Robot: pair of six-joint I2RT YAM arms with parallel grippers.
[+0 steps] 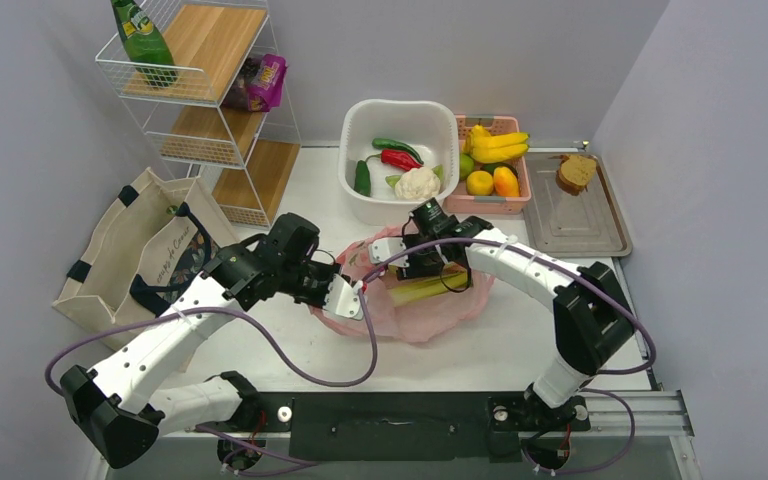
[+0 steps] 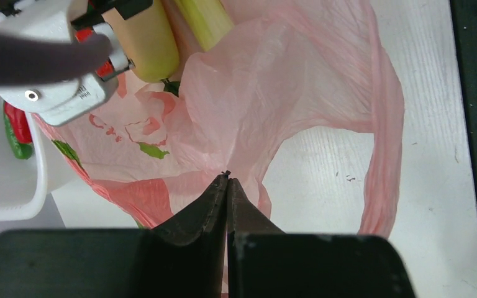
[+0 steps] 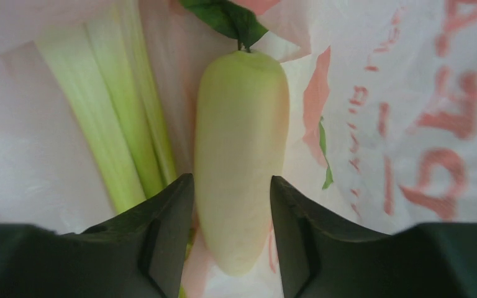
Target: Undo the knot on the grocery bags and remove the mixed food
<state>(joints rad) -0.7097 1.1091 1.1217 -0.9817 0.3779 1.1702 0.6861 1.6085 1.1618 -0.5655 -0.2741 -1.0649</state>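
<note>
The thin pink plastic bag (image 1: 430,322) (image 2: 298,81) lies mid-table with its mouth open. No knot is in view, and one handle loop (image 2: 385,155) lies loose on the table. My left gripper (image 1: 352,300) (image 2: 228,177) is shut on a fold of the bag's left rim. My right gripper (image 1: 420,265) (image 3: 231,186) reaches into the bag, open, with one finger on each side of the white radish (image 3: 239,143) (image 2: 149,43). A pale-green stalk (image 3: 105,124) (image 1: 422,290) lies beside the radish. The beige tote (image 1: 120,260) sits at the left.
A white basin (image 1: 360,190) with cauliflower and peppers stands just behind the bag. Next to it is a pink basket (image 1: 522,196) of bananas and fruit. A metal tray (image 1: 600,235) with bread sits at the right. A wire shelf (image 1: 260,190) holds a green bottle (image 1: 142,40) and a purple packet (image 1: 265,80).
</note>
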